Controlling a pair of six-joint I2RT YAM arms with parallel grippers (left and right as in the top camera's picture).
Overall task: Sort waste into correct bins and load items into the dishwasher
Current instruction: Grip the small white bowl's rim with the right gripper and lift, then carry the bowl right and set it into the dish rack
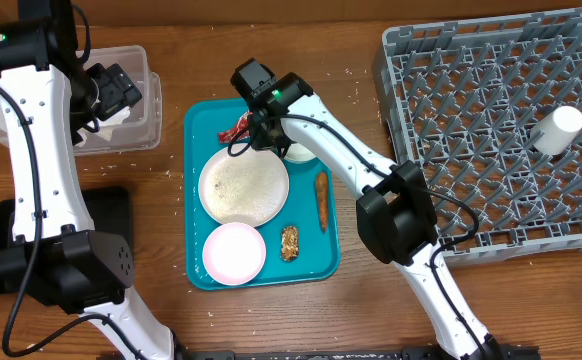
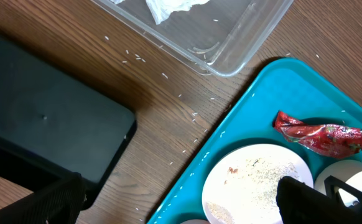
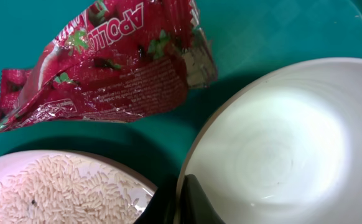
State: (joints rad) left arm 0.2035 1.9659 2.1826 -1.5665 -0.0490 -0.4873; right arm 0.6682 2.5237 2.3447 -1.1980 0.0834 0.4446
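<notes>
A teal tray [image 1: 196, 200] holds a white plate [image 1: 243, 187] with rice, a pink bowl [image 1: 234, 252], a sausage [image 1: 322, 199], a granola bar [image 1: 289, 242], a red wrapper [image 1: 233, 132] and a white bowl [image 1: 301, 153]. My right gripper [image 3: 181, 202] is shut on the rim of the white bowl [image 3: 280, 143], one finger inside and one outside, next to the wrapper [image 3: 112, 62]. My left gripper [image 2: 181, 202] is open and empty. In the overhead view it [image 1: 119, 88] hovers by the clear container [image 1: 141, 130].
A grey dish rack [image 1: 491, 130] at the right holds a white cup [image 1: 557, 129]. A black bin [image 1: 106, 215] lies left of the tray. The clear container [image 2: 231, 37] holds crumpled white paper. Rice grains are scattered on the wooden table.
</notes>
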